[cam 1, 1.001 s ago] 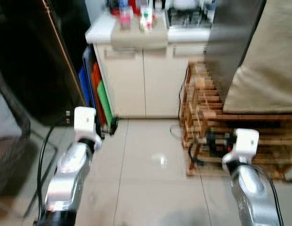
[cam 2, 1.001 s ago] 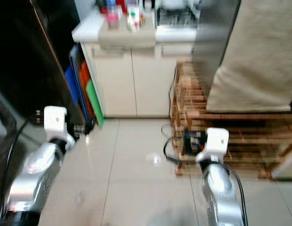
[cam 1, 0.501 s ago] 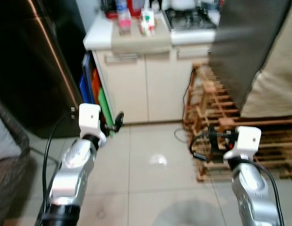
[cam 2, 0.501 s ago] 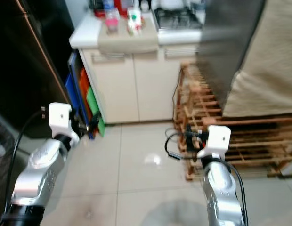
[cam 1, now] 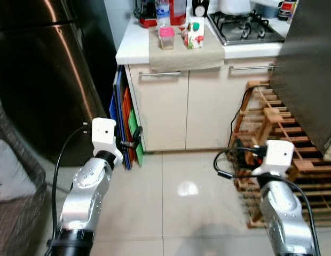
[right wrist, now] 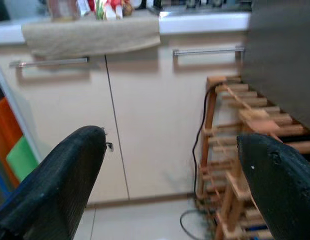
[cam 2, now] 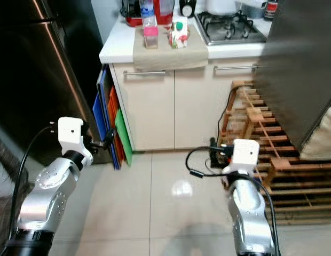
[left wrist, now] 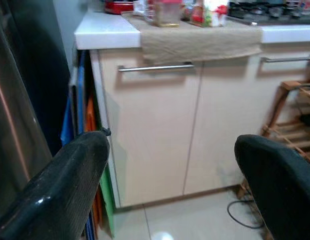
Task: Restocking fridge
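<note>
Beige cloth — carton, jar atop

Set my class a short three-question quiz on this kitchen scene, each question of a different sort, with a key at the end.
1. True or false: the left gripper holds a carton.
2. What lies under the pink-lidded jar and small carton on the counter? A) beige cloth B) tray C) plate
3. Fill in: coloured boards stand between the cabinet and the dark ____.

Key: 1 false, both grippers (right) open, holding nothing; 2 A, the cloth; 3 fridge.
</note>
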Controlling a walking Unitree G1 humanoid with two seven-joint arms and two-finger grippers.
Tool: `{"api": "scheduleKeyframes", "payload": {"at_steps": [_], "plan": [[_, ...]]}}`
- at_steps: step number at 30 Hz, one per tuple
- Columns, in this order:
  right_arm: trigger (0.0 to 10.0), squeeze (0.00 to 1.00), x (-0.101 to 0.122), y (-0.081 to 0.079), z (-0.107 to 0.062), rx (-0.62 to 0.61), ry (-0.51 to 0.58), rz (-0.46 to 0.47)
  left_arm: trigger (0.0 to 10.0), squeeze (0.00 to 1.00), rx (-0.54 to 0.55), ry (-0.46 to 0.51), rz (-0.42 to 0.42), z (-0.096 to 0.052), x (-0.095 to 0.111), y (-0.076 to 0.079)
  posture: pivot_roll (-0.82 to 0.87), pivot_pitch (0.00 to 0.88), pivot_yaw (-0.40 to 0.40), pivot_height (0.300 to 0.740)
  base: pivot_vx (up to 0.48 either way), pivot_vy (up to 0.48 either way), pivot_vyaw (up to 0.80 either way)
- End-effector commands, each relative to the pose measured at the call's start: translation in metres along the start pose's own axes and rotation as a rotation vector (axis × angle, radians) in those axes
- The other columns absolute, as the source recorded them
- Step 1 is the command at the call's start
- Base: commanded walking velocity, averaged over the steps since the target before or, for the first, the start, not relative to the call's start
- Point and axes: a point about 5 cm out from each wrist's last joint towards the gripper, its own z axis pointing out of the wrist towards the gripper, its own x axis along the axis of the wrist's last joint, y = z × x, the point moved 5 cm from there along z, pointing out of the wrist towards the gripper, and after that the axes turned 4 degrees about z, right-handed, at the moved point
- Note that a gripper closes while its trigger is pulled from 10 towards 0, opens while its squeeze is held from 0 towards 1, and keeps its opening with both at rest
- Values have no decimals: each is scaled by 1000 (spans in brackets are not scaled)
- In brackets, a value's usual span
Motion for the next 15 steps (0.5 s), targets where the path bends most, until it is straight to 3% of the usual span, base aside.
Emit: {"api": "scheduleKeyframes", "payload": {"at_steps": [1,6,9,15], "plan": [[10000,192,4,-3,-1,-5,18,16,10000,0,47,-44,-14,-2,-10,-14,-42,0,62,740,0,0,-606],[10000,204,-3,1,-2,-18,-8,10,10000,0,45,-56,-19,2,-13,-14,-47,0,60,740,0,0,-605],[10000,204,1,-2,1,-6,6,-21,10000,0,3,-30,-70,6,-9,-7,-51,0,59,740,0,0,-606],[10000,208,6,2,2,-31,22,-93,10000,0,-29,6,-90,11,-3,-2,-61,0,59,740,456,0,-599]]}}
